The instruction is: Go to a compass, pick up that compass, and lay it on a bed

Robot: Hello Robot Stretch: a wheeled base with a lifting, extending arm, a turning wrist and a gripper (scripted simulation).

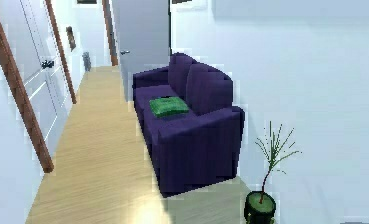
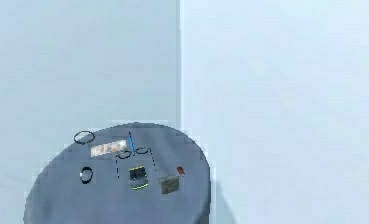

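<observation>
On the round grey surface (image 2: 62, 195), cut off by the arm side view's bottom edge, you have small things too tiny to name: a pale flat piece (image 2: 109, 149), a small box (image 2: 139, 178) and a brownish square (image 2: 171, 184). You cannot tell which of them, if any, is the compass, nor the pincer's state. The surface stands in a corner of pale walls. Ahead, a purple sofa (image 1: 197, 135) carries a green cushion (image 1: 170, 106). A potted plant (image 1: 260, 207) stands beside it, and a wooden floor (image 1: 92, 150) runs past white doors (image 1: 37, 60).

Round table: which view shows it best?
Arm side view: the round table sits lower left, its top and scattered small items in plain sight. Forward view gives a purple sofa and a potted plant.
</observation>
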